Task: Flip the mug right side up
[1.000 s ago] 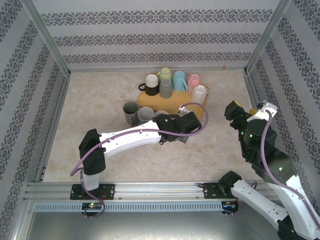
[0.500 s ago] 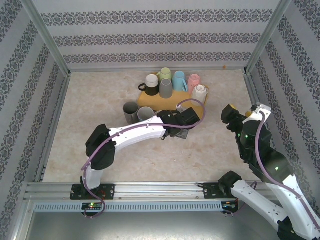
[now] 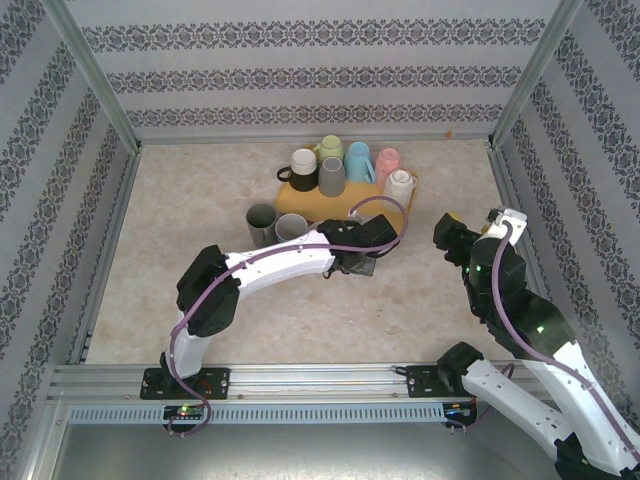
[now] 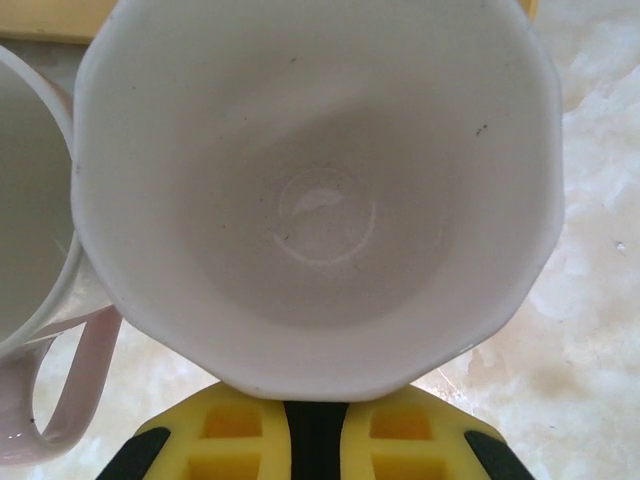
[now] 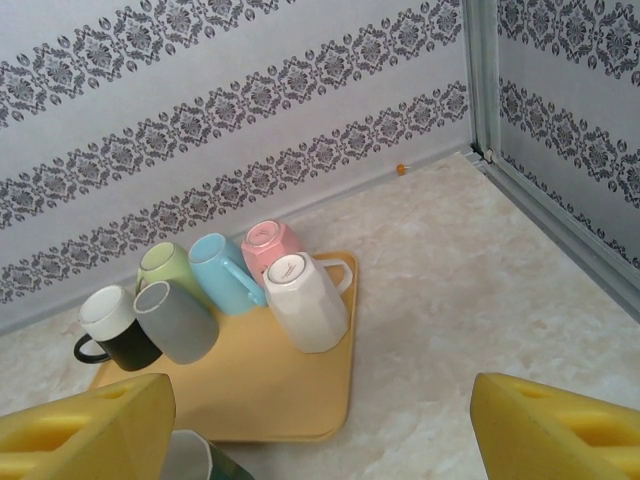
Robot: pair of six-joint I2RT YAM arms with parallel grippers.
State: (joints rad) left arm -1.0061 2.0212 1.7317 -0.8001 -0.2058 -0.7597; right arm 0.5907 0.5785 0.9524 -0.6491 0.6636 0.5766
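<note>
On the marble-patterned table, a yellow tray bearing six mugs is seen. The right gripper is held released, its fingers wide apart. The left gripper is clenched at the rim of the white mug; what is clamped cannot be told. This mug is placed just before the tray, its mouth turned to the wrist camera.

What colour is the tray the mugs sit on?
Yellow; the tray shows best in the right wrist view.
</note>
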